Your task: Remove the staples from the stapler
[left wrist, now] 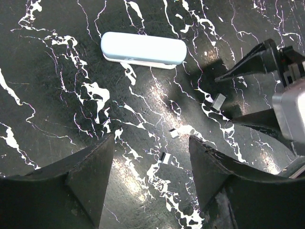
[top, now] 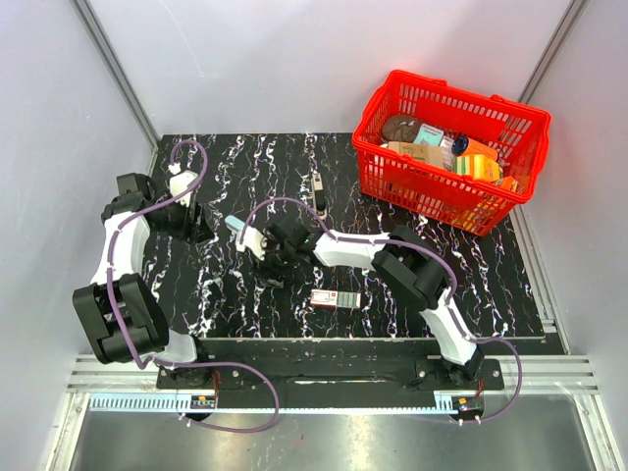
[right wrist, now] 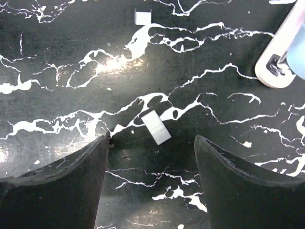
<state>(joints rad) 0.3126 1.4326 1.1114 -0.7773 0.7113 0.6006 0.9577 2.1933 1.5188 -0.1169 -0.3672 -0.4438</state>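
Right wrist view has the right gripper spread wide and holding nothing, hovering low over the black marbled desk. A short silvery staple strip lies loose just ahead of the gap between its two tips. A second staple piece sits farther out. At the upper right edge is one end of the stapler, its whitish base lying flat on the desk under the light-blue top, clear of the fingers. From the left wrist the stapler looks shut and lies on its base, untouched by either arm. The left gripper is also open and empty, with two tiny staple bits on the desk between and just beyond its tips. In the overhead view a small red-and-white box lies nearer the arm bases, a slim black-and-silver object lies farther back, and a red basket full of goods stands at the far right. Since staples lie scattered outside the stapler, the emptying step seems largely done, though I cannot tell whether any remain inside. If they do, the next move calls for one gripper to pin the body while the other opens it. Otherwise the strip needs a careful low pinch, as it is thin and flat against the desk.
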